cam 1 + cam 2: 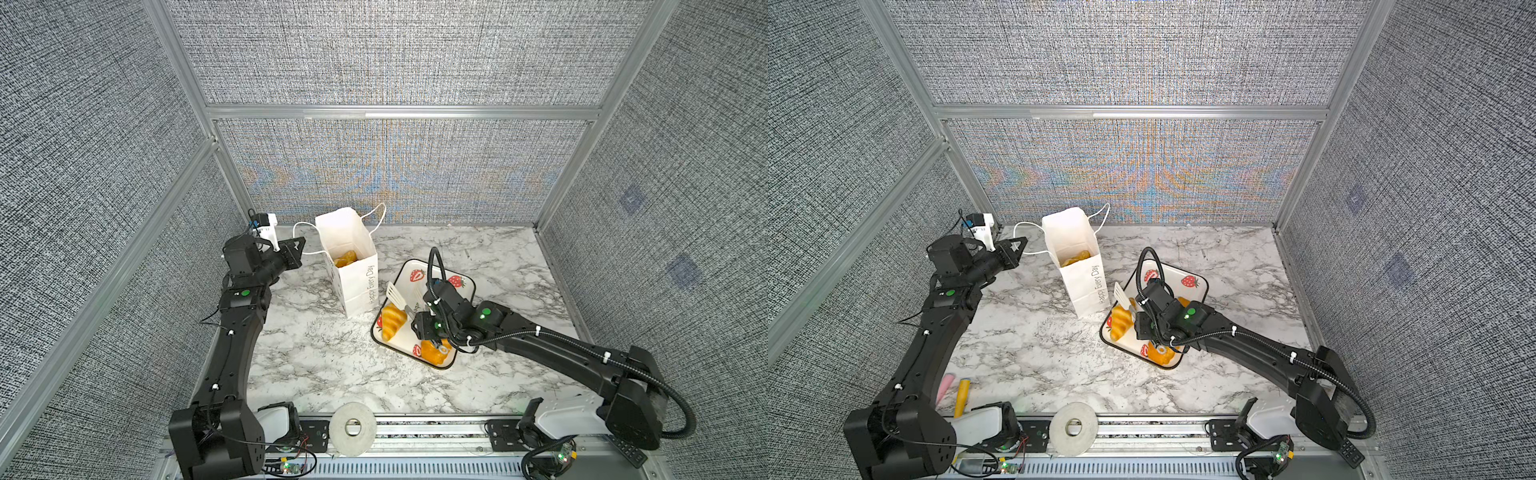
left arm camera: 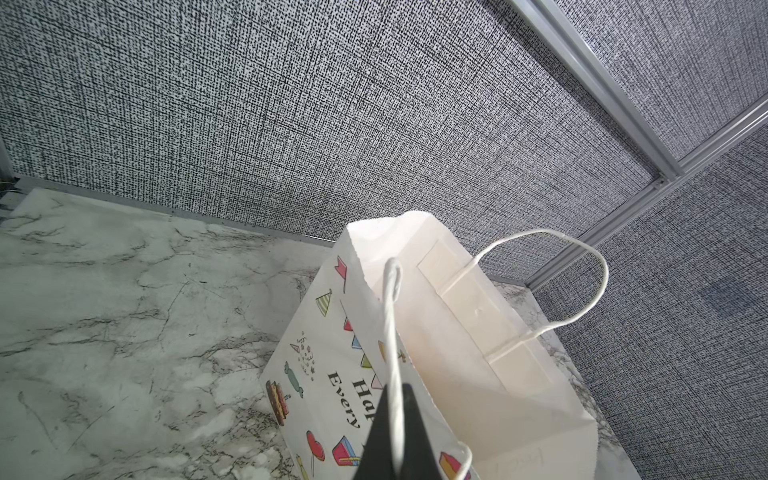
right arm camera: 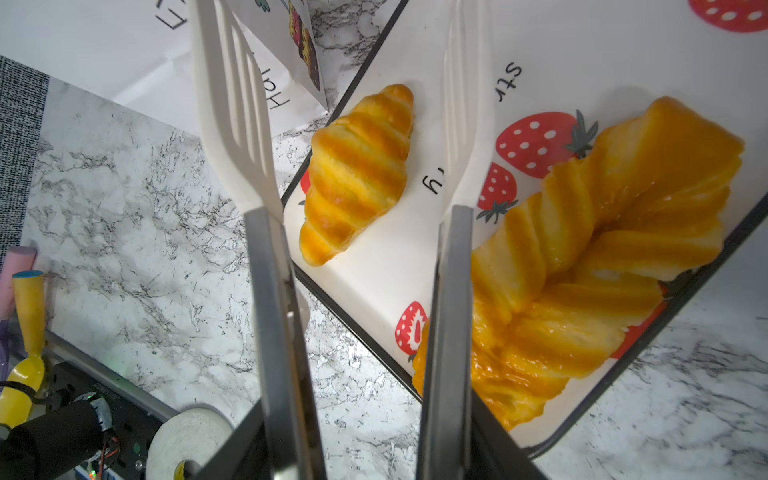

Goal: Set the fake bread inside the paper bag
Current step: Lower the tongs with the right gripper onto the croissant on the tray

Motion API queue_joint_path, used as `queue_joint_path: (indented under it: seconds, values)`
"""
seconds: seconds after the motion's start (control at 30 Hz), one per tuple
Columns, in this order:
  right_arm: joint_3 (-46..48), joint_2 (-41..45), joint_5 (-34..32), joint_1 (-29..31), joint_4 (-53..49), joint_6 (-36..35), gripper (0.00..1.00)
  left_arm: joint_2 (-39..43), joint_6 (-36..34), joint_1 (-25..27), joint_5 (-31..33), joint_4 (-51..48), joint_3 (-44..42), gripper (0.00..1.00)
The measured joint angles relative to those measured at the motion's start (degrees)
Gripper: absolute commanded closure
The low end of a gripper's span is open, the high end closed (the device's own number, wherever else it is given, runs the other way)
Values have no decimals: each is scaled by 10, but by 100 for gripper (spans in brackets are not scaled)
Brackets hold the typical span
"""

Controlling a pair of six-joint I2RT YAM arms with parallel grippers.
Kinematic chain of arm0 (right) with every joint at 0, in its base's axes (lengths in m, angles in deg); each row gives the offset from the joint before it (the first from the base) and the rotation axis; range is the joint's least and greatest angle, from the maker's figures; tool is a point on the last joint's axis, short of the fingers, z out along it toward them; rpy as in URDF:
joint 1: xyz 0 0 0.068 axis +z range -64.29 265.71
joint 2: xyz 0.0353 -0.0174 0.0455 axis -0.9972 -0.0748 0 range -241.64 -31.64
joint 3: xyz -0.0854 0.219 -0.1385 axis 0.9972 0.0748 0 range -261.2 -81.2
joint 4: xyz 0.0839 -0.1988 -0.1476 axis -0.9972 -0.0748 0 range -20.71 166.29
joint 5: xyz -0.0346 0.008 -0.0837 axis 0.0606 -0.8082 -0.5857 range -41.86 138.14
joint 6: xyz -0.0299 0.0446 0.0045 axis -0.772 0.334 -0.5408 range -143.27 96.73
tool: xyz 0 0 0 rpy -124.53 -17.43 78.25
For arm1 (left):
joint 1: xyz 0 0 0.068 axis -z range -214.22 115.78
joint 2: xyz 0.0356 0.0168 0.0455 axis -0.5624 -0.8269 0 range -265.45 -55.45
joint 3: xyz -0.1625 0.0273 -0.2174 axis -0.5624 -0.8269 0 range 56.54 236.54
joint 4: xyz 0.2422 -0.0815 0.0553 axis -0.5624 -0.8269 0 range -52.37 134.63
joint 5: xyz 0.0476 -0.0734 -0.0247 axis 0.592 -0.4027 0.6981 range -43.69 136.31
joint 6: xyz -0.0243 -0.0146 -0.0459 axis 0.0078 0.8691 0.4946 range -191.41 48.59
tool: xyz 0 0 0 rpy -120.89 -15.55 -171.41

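Marble tabletop point(image 1: 324, 361), grey woven walls point(image 1: 395, 54), aluminium frame point(image 1: 399, 112), bag point(image 1: 357, 286) reading "Happy Every Day", bread point(image 1: 346, 258) inside bag and on strawberry tray point(image 1: 466, 286) right of bag, left gripper point(image 1: 300, 245) clamped on handle point(image 2: 392, 324), right gripper point(image 1: 420, 320) gripping open tongs point(image 3: 237, 124)

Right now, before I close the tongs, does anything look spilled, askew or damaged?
Nothing spilled or damaged. The paper bag stands open, bread inside, one handle pinched in the left gripper. Only the tray sits skewed to the table edge; its croissant lies flat under the open tongs.
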Motion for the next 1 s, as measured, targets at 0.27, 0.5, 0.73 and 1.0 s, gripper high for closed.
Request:
queue_joint_path:
  seconds: [0.27, 0.5, 0.73, 1.0]
  values:
    - [11, -17, 11, 19, 6, 14, 44, 0, 0, 0, 0, 0, 0, 100]
    - [12, -33, 14, 27, 9, 19, 44, 0, 0, 0, 0, 0, 0, 100]
    - [13, -40, 16, 29, 16, 21, 43, 0, 0, 0, 0, 0, 0, 100]
    - [15, -47, 16, 31, 17, 22, 40, 0, 0, 0, 0, 0, 0, 100]
